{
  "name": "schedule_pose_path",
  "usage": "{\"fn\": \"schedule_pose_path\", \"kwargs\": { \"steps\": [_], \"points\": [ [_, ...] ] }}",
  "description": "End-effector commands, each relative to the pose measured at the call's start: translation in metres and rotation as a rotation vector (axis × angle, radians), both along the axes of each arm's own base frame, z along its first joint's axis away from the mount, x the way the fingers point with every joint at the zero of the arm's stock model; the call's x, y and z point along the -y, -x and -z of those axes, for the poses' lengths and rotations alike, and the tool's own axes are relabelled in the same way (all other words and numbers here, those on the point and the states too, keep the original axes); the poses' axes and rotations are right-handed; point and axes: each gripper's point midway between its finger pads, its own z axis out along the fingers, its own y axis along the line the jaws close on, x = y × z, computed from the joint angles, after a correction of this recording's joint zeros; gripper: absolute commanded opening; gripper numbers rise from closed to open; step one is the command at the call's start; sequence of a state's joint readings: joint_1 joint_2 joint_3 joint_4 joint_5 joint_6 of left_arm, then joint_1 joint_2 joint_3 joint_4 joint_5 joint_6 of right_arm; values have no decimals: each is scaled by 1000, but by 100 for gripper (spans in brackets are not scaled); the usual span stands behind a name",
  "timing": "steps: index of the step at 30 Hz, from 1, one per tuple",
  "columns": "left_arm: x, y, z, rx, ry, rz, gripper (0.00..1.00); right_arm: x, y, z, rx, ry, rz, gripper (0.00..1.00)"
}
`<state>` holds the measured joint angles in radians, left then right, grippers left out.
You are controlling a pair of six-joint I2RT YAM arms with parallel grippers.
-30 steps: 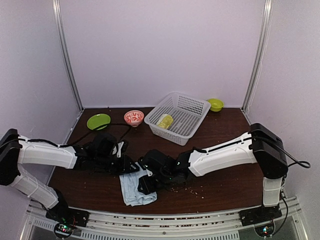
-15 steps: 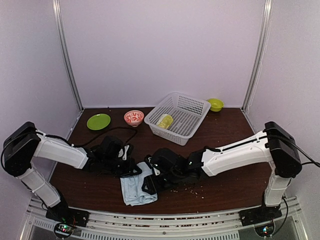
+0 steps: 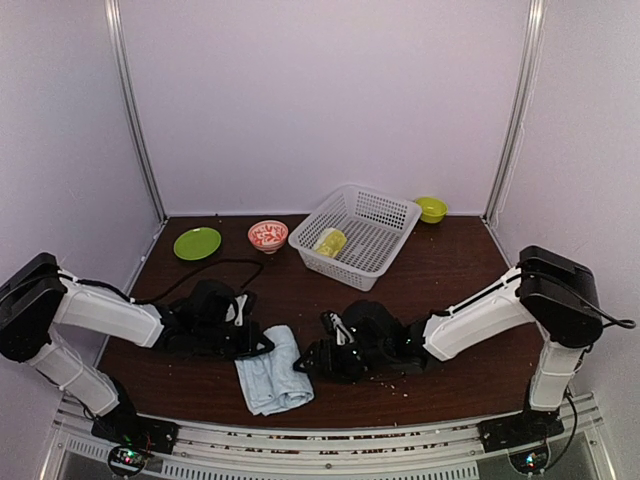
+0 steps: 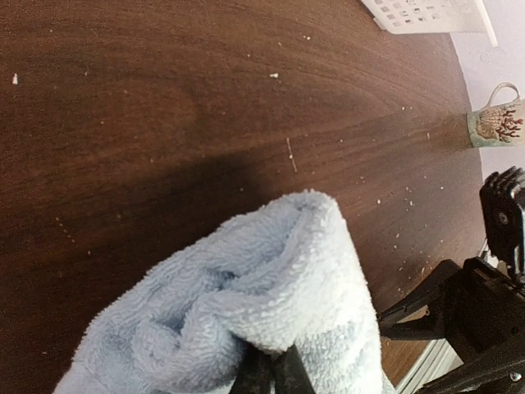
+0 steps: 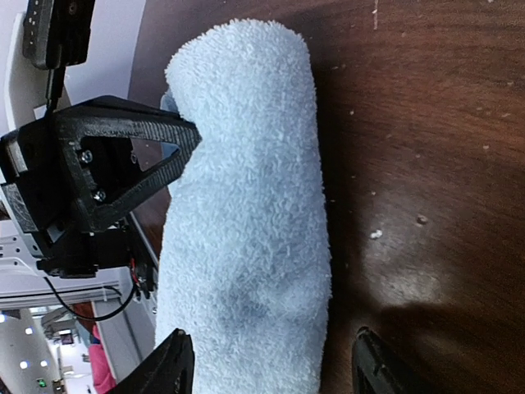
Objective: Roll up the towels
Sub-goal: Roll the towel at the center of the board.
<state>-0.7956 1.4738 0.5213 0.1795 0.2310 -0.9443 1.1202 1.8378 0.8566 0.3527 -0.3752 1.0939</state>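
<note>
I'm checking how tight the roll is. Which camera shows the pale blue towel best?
The right wrist view: the pale blue towel lies close up as a roll, most of its length and its terry surface clear. The left wrist view shows only one bunched end. The top external view shows it whole but small, between the two arms.

Soft, even light fills the overhead view, without glare. On the dark counter (image 4: 164, 98) a broad, diffuse shadow lies beside the blue towel (image 4: 271, 279). Both wrist views show its pile sharply; the right one's lower left corner is overexposed.
</note>
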Motion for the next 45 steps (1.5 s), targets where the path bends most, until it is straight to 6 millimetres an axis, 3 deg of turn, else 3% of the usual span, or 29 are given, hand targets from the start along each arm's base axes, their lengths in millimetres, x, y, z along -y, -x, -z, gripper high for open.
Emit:
{"fn": "schedule_pose_path", "kwargs": {
  "steps": [1, 6, 10, 12, 17, 20, 22, 27, 33, 36, 45],
  "points": [
    [-18, 7, 16, -11, -60, -25, 0, -23, -2, -14, -114, -190, 43, 65],
    [-23, 12, 22, -16, -48, -38, 0, -31, 1, 1, -186, -175, 40, 61],
    [-23, 14, 23, -20, -29, -40, 0, -37, 5, 8, -214, -156, 13, 49],
    [-22, 16, 23, -22, -22, -38, 0, -40, 5, 5, -211, -163, 5, 38],
    [-17, 18, 16, -11, -3, -27, 0, -35, -3, 1, -164, -130, 2, 0],
    [-11, 20, 7, 4, 3, -7, 0, -21, -7, 0, -85, -17, -18, 0],
    [-9, 22, -1, 18, -2, 3, 1, 2, -7, 11, -38, 158, -35, 0],
    [-6, 26, -16, 52, 3, 10, 24, 59, -23, 13, 146, 526, -80, 0],
    [-10, 29, -25, 67, 15, -4, 29, 98, -43, 0, 307, 802, -96, 0],
    [-13, 28, -28, 78, 12, -19, 29, 102, -48, -10, 374, 884, -90, 0],
    [2, 17, -49, 117, 44, 0, 28, 75, -41, -18, 520, 1023, -90, 0]
  ]
}}
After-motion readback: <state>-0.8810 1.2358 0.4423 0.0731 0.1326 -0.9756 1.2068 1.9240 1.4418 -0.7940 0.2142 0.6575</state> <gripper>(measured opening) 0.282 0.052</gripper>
